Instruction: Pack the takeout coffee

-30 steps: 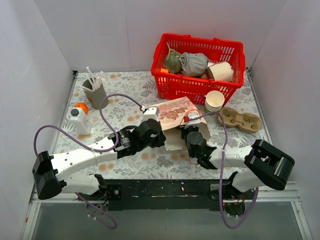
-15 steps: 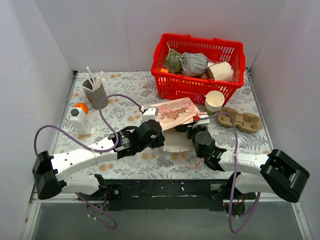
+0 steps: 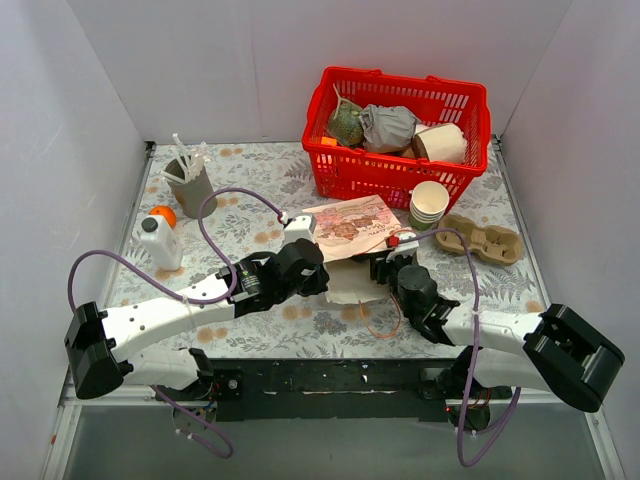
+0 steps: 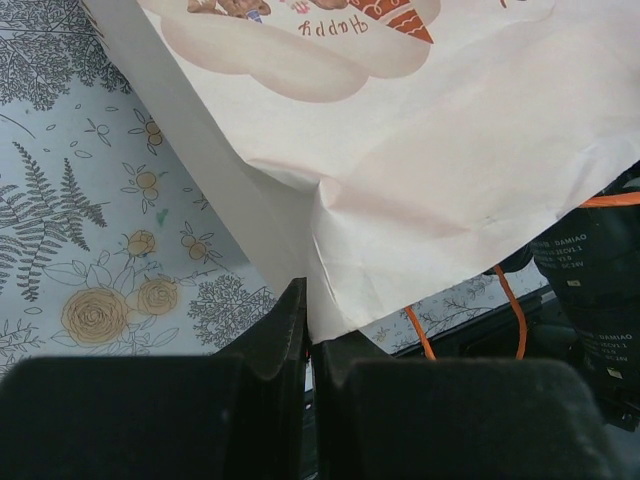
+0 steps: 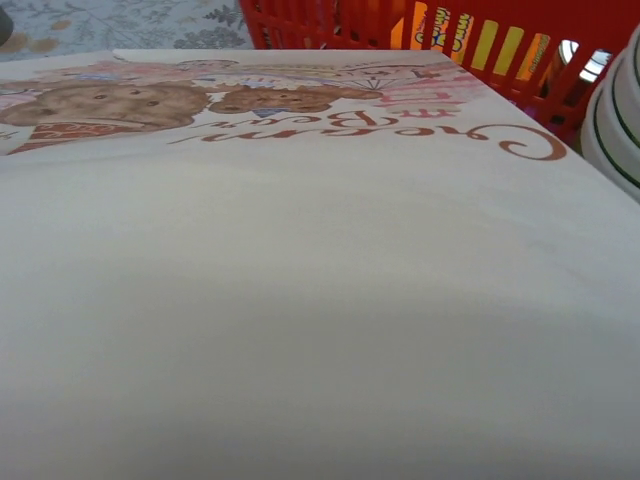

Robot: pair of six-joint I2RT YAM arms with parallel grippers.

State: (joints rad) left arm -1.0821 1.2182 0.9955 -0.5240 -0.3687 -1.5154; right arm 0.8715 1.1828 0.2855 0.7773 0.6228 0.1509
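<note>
The takeout coffee, a dark green cup with a black lid, is not in sight in any view. A white paper bag [image 3: 345, 225] printed with bears lies on the floral table between my arms. My left gripper [image 3: 320, 281] is shut on the bag's near edge; in the left wrist view the jaws [image 4: 308, 335] pinch the paper [image 4: 430, 150]. My right gripper [image 3: 386, 267] has its front end tucked at the bag's right side. In the right wrist view the bag [image 5: 300, 250] fills the frame and hides the fingers.
A red basket [image 3: 372, 181] with wrapped items stands at the back right. A stack of cream cups [image 3: 429, 203] and a cardboard cup carrier [image 3: 485, 238] sit right of the bag. A grey utensil cup [image 3: 190, 183], white bottle [image 3: 160, 243] and orange [image 3: 163, 214] stand left.
The bag's near part is still held open. My right arm has shifted only slightly and its gripper is still at the bag's right side. The left arm stayed put.
</note>
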